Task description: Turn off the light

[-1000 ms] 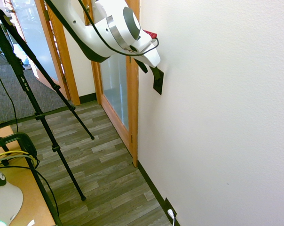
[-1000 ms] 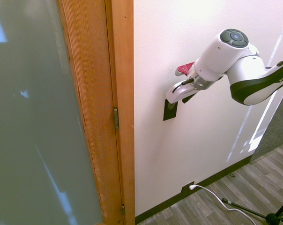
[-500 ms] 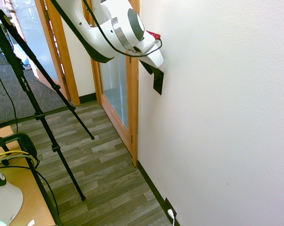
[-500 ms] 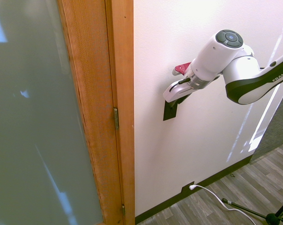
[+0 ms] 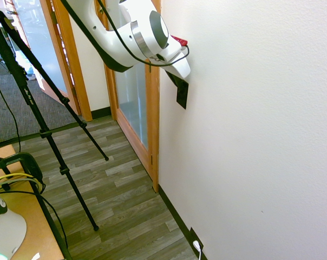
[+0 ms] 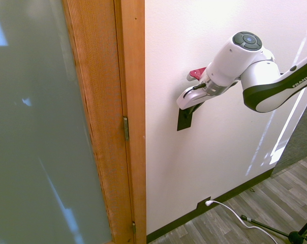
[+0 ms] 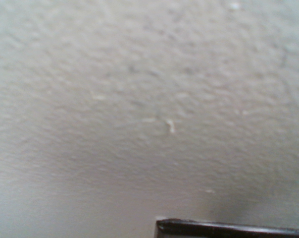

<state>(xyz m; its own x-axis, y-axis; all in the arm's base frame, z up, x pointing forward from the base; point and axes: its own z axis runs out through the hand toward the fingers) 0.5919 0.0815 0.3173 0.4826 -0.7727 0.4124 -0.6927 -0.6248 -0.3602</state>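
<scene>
Beside wooden door frame [image 6: 130,101], black switch [image 5: 182,95] sitting upright on white wall [image 5: 250,135]. Gripper [image 5: 177,79] angling down onto its upper part (likely lining up to press). Finger spacing: narrow; cannot tell whether still closing.

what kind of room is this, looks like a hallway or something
Probably a hallway or entry area indoors: a wood-framed door with frosted glass, wood-look plank flooring, and a white wall carrying a black switch plate and a low outlet.

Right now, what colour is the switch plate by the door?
Black; the switch plate shows best in the first exterior view.
</scene>
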